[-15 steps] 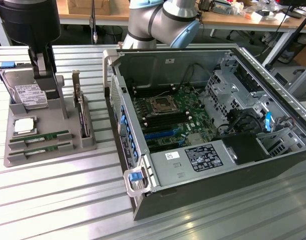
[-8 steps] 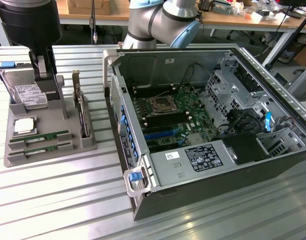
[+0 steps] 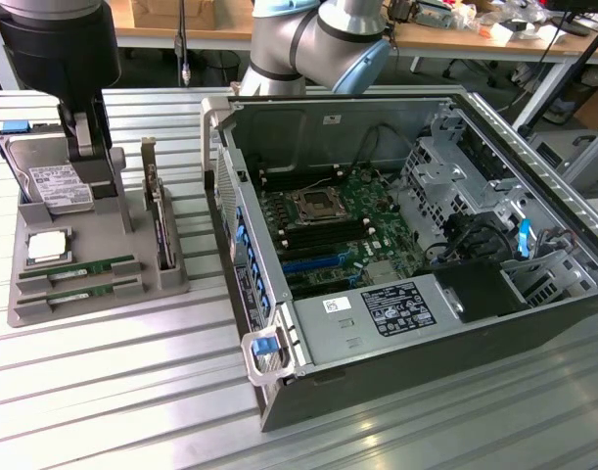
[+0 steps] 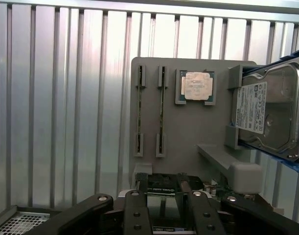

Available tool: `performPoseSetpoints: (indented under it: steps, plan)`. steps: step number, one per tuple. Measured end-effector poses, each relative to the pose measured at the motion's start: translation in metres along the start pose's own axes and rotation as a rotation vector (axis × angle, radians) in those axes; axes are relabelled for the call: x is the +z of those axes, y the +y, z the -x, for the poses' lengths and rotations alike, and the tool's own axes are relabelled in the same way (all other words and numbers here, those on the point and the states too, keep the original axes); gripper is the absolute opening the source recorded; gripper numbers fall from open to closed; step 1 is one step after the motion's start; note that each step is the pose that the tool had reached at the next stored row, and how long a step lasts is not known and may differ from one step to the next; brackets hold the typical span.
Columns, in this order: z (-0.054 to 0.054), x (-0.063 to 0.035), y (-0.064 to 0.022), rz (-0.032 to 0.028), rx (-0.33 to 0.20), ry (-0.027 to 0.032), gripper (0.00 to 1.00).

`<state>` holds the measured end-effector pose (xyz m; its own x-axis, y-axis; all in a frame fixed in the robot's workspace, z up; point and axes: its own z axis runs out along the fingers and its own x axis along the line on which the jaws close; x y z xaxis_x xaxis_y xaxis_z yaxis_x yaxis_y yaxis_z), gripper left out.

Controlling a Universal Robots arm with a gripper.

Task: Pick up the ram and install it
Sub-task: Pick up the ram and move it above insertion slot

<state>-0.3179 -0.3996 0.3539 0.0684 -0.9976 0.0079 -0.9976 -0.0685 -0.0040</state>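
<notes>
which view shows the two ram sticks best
The exterior view: the ram sticks sit in the grey tray with their green sides towards the camera. The wrist view looks straight down on their top edges, so they appear as thin dark strips.

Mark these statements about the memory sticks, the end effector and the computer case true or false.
1. Both long thin green memory sticks sit in the grey plastic tray. True.
2. The end effector grips a memory stick. False: it is open and holds nothing.
3. The dark grey metal computer case is open, showing the green motherboard. True.
4. The silver hard drive lies inside the case. False: it stands on the tray.
</notes>
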Motion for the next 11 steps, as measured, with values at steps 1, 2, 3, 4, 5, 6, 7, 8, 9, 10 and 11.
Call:
performPoseSetpoints:
  steps: [1,2,3,4,5,6,7,8,9,10,11]
  plan:
    - [0.0000,0.0004,0.0000,0.0000,0.000,0.0000,0.36]
    - [0.0000,0.0008,0.0000,0.0001,0.000,0.0000,0.36]
    - [0.0000,0.0011,0.0000,0.0001,0.000,0.0001,0.36]
    - [0.0000,0.0016,0.0000,0.0001,0.000,0.0000,0.36]
    - [0.0000,0.0024,0.0000,0.0001,0.000,0.0000,0.36]
    - [0.0000,0.0026,0.0000,0.0001,0.000,0.0000,0.36]
    - [0.0000,0.0031,0.0000,0.0001,0.000,0.0000,0.36]
    - [0.0000,0.0036,0.0000,0.0001,0.000,0.0001,0.36]
    - [0.0000,0.0040,0.0000,0.0000,0.000,0.0000,0.36]
    - [0.0000,0.0042,0.0000,0.0000,0.000,0.0000,0.36]
    - [0.0000,0.0043,0.0000,0.0001,0.000,0.0001,0.36]
